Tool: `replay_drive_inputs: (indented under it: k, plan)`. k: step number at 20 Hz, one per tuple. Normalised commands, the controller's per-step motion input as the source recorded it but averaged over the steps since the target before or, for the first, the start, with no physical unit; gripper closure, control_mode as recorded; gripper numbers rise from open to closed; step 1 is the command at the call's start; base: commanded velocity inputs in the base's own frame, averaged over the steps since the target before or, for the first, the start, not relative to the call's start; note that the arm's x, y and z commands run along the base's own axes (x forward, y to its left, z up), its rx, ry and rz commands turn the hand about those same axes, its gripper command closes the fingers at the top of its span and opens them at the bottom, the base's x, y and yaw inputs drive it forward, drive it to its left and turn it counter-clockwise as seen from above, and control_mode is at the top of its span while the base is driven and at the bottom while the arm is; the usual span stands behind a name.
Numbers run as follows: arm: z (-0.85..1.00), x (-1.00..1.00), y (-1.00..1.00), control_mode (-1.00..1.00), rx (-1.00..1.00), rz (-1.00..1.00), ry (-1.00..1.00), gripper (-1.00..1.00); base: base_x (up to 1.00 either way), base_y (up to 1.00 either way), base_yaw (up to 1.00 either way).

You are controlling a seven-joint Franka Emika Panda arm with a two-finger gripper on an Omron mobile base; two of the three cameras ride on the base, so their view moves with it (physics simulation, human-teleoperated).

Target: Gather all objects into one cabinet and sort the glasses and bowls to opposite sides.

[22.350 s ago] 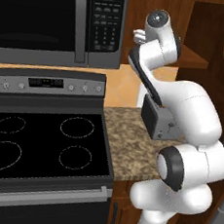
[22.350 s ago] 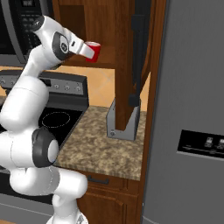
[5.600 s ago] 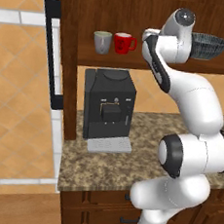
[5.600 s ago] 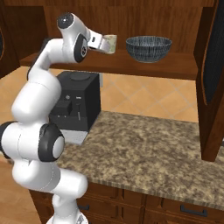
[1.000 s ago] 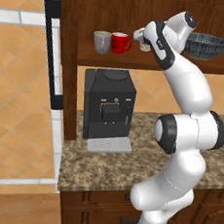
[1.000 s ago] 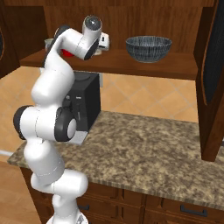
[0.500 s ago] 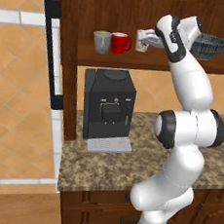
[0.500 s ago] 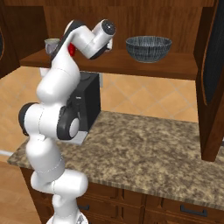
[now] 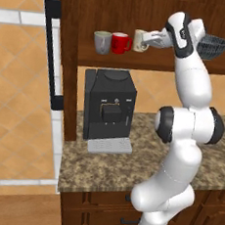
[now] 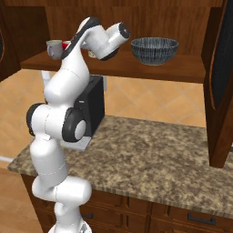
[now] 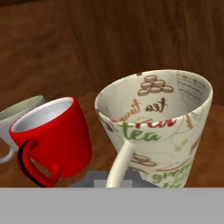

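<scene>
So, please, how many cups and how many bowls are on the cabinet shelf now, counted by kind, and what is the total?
Cups: 3, namely the grey cup, the red mug and the cream patterned mug
Bowls: 1, the dark bowl
Total: 4

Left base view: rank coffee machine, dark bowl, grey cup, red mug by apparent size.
1. Black coffee machine, by far the largest.
2. Dark bowl, partly hidden behind the arm, still wider than either cup.
3. Grey cup and red mug look about equal; not ranking them.
</scene>
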Motion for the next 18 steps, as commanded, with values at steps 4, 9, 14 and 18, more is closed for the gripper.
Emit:
replay_drive_inputs:
  k: [4,9,14,18]
  plan:
    - [0.0,0.0,0.17,-1.0,0.0,0.15,0.0,1.0,0.0,0.0,0.0]
    - [-0.03,0.0,0.24,-1.0,0.0,0.11,0.0,1.0,0.0,0.0,0.0]
    - [-0.08,0.0,0.15,-1.0,0.0,0.08,0.0,1.0,0.0,0.0,0.0]
    - [-0.2,0.0,0.14,-1.0,0.0,0.02,0.0,-1.0,0.0,0.0,0.0]
